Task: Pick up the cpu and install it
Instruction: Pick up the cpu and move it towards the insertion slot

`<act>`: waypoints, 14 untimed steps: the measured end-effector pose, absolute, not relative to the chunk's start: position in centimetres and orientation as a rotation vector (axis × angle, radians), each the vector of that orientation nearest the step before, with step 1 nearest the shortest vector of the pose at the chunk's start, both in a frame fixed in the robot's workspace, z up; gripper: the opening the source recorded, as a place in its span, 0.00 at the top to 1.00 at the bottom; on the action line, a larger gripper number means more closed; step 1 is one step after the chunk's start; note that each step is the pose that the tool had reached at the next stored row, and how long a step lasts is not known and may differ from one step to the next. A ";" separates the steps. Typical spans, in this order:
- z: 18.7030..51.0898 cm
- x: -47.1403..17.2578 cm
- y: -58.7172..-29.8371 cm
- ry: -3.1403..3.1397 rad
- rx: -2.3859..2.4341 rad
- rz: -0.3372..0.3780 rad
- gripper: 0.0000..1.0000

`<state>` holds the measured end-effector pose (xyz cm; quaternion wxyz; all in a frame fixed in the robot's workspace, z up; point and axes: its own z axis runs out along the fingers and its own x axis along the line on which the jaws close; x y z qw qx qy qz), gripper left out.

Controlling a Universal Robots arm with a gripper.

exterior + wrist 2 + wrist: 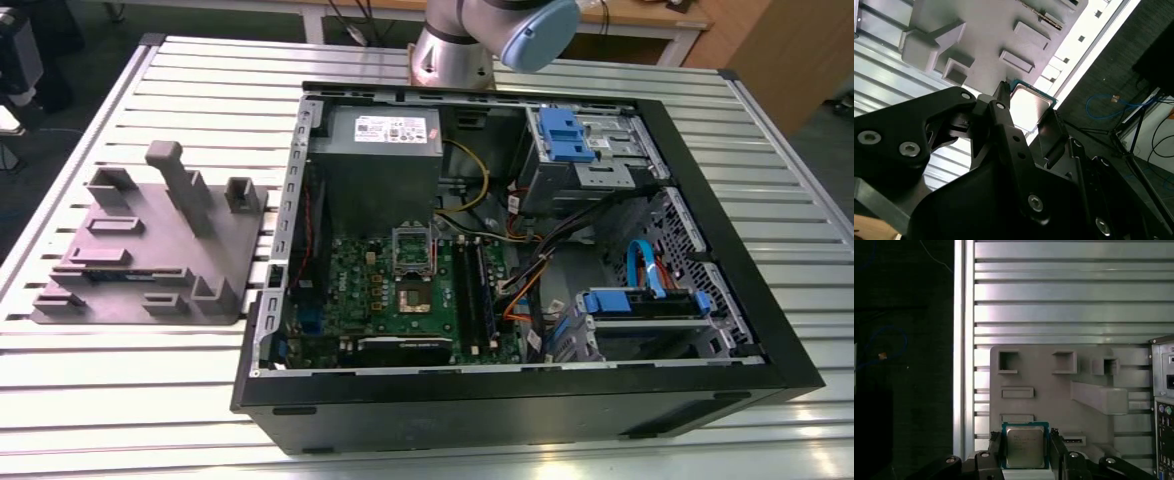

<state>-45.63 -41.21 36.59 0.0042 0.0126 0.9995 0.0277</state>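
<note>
The cpu (pixel 1025 441) is a small square chip with a silver-grey top and a thin teal rim. My gripper (pixel 1026 454) is shut on it, one black finger on each of two opposite edges. The chip hangs well above the grey holder block (pixel 1054 395), over one of its edges. In the second wrist view the cpu (pixel 1030 102) sits between the fingertips (pixel 1050 127) of the gripper (pixel 1026 114), with the holder block (pixel 979 30) behind it. In the exterior view the open socket (pixel 411 275) lies on the green motherboard (pixel 387 310) inside the computer case (pixel 534 400).
The grey holder block (pixel 147 260) lies on the slatted metal table (pixel 107 400) at the exterior view's left of the open case. Inside the case are a power supply (pixel 380 135), blue drive bays (pixel 567 135), loose cables (pixel 534 260). The arm's base (pixel 454 50) stands behind the case.
</note>
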 end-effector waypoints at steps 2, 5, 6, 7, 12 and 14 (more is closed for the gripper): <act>37.0 -45.6 -41.2 3.132 0.040 0.087 0.53; 37.5 -45.6 -41.2 3.132 0.040 0.087 0.53; 37.7 -45.6 -41.2 3.132 0.040 0.087 0.53; 37.8 -45.6 -41.2 3.132 0.040 0.087 0.53; 38.5 -45.6 -41.2 3.132 0.040 0.087 0.53; 38.9 -45.6 -41.2 3.132 0.040 0.087 0.53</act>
